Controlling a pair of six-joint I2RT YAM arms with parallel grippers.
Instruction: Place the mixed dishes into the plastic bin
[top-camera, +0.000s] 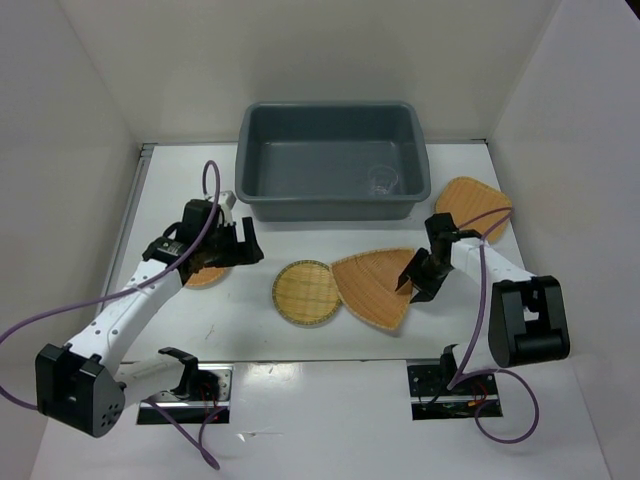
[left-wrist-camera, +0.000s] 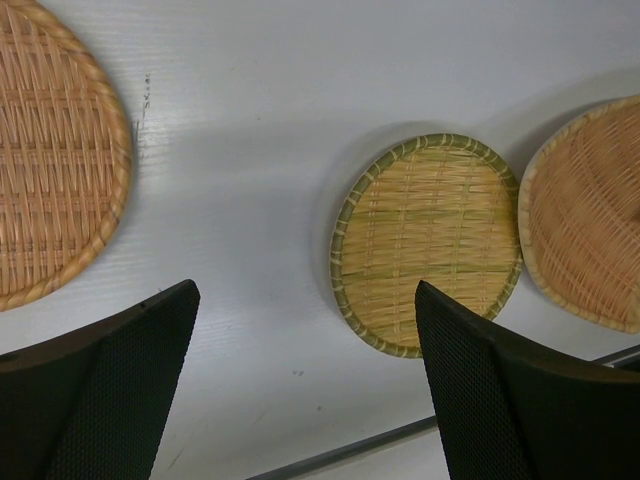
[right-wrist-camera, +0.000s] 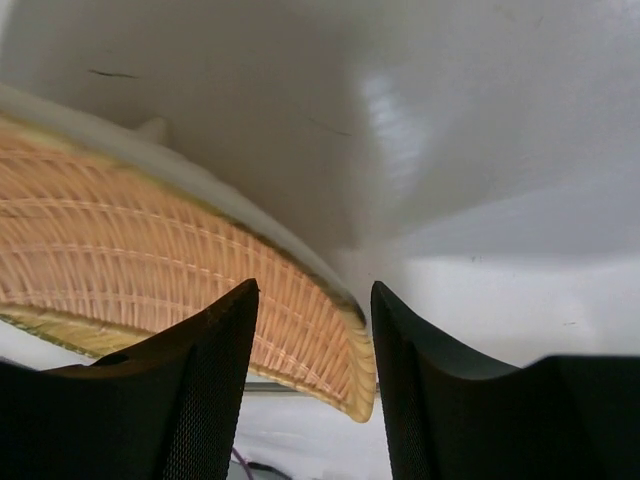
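Note:
The grey plastic bin (top-camera: 330, 160) stands at the back, with a clear glass cup (top-camera: 383, 180) inside it. A fan-shaped wicker tray (top-camera: 372, 288) lies mid-table, its edge over a green-rimmed round tray (top-camera: 307, 293) (left-wrist-camera: 430, 240). My right gripper (top-camera: 414, 284) (right-wrist-camera: 312, 290) straddles the fan tray's right rim (right-wrist-camera: 355, 350), jaws half closed; whether both pads press it cannot be told. My left gripper (top-camera: 238, 243) (left-wrist-camera: 305, 290) hovers wide open over bare table, beside a second round tray (top-camera: 206, 277) (left-wrist-camera: 50, 150) partly hidden under the arm. A rounded square tray (top-camera: 477, 206) lies at the right.
White walls close in the table on the left, back and right. The fan tray (left-wrist-camera: 585, 230) shows at the right of the left wrist view. Purple cables loop off both arms. The table's front seam (left-wrist-camera: 350, 450) runs well in front of the left fingers.

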